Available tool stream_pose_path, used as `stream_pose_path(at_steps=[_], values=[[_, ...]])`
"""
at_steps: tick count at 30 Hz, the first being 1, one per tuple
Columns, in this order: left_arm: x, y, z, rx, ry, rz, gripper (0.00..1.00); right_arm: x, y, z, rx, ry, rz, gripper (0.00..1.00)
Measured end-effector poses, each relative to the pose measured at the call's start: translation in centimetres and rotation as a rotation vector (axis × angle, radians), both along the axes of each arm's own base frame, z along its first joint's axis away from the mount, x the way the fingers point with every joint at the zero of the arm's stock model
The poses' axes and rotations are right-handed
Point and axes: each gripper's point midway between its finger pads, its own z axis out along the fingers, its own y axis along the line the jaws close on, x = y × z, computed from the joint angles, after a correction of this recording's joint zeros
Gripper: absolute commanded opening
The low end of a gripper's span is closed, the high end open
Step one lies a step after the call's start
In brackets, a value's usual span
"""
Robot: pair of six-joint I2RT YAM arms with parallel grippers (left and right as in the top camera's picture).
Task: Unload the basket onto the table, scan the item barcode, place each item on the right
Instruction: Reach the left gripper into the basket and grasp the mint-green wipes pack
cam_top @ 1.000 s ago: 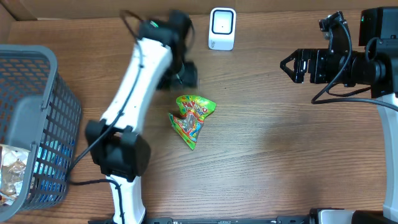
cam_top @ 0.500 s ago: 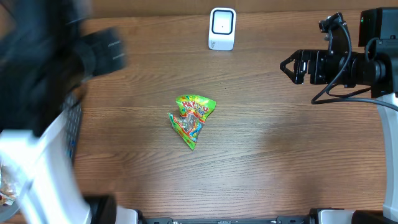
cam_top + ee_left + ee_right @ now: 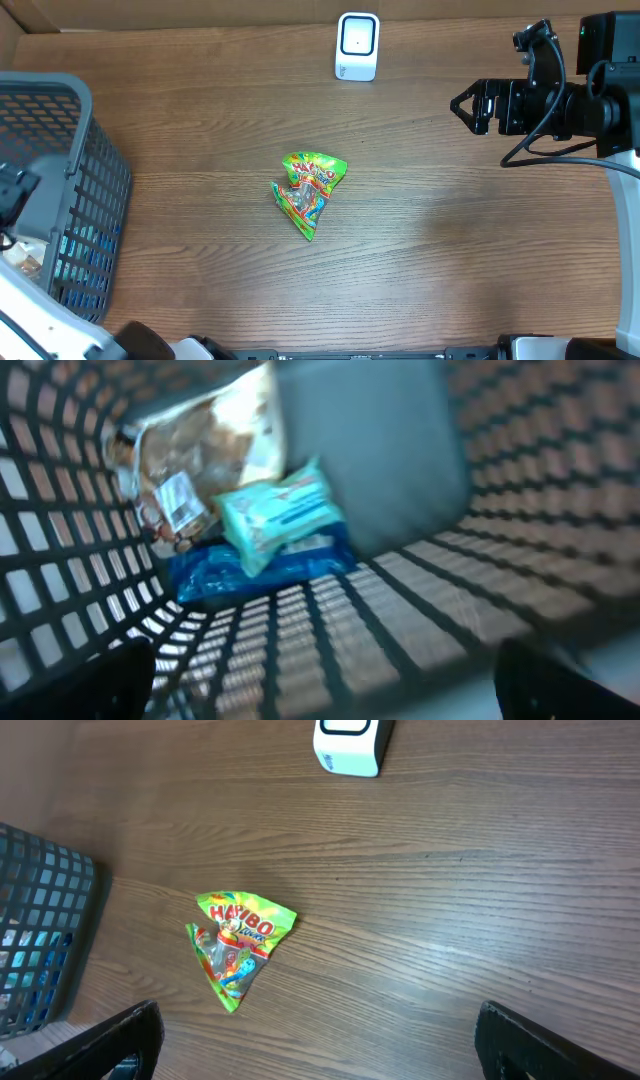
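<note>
A green Haribo candy bag [image 3: 311, 190] lies crumpled in the middle of the table, also seen in the right wrist view [image 3: 240, 945]. The white scanner [image 3: 357, 45] stands at the back edge. My left gripper [image 3: 330, 690] hangs open over the inside of the grey mesh basket [image 3: 60, 200], nothing between its fingers. Below it lie a brownish bag [image 3: 200, 460], a teal pack [image 3: 280, 515] and a blue pack [image 3: 255, 570]. My right gripper [image 3: 462, 105] is open at the right, well away from the candy bag, its fingertips [image 3: 110, 1045] wide apart above bare wood.
The basket's grey floor shows in the left wrist view beside the packs. The white left arm [image 3: 40, 320] reaches over the basket from the front left corner. The basket's corner [image 3: 40, 940] shows at the left of the right wrist view.
The left arm has swung from beside the scanner at the back across to the left, over the basket. The candy bag and the right arm have stayed where they were.
</note>
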Motion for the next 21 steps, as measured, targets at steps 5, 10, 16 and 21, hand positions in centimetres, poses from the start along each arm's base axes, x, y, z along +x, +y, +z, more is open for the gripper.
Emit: stream_pose_path(at_steps=[5,10,16,21], values=[[-0.8,1.9,-2.7,-0.023,-0.002,0.060,1.00,0.0,0.0,0.0,0.000,0.000,-0.001,1.00],[-0.8,2.1,-7.6,-0.072,0.036,0.063,1.00,0.0,0.0,0.0,0.000,0.001,-0.001,1.00],[0.1,3.3,-13.5,-0.049,0.021,0.066,1.00,0.0,0.0,0.0,-0.006,-0.006,0.009,1.00],[0.3,3.5,-16.9,-0.037,0.002,0.064,1.00,0.0,0.0,0.0,-0.012,-0.011,0.019,1.00]])
